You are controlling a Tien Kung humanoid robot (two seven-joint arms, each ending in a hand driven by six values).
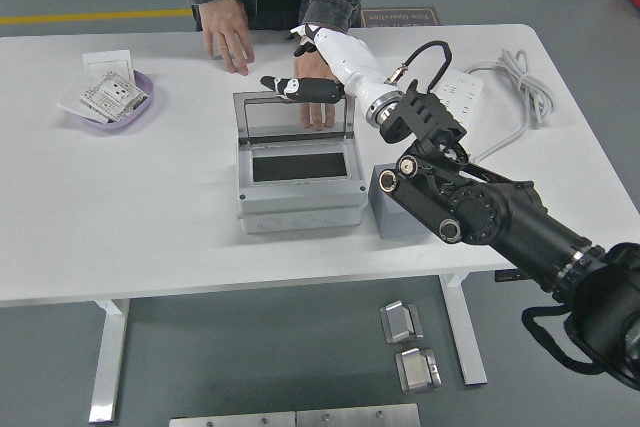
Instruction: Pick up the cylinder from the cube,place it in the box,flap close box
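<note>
The grey box (300, 205) stands mid-table with its clear lid (292, 117) raised upright over a dark inside. My right hand (298, 67), white with black fingers, hovers at the lid's top edge. Its fingers are stretched out and hold nothing, and the thumb lies along the rim. The grey cube (390, 217) sits just right of the box, partly behind my forearm. No cylinder shows on it or elsewhere. A person's hand (228, 45) rests flat on the far table. Their other hand (318, 113) shows through the lid, behind it.
A purple bowl (146, 103) with white switch plates sits at the far left. A white power strip (462, 89) and its coiled cable (515, 82) lie at the far right. Metal parts lie on the floor below the table.
</note>
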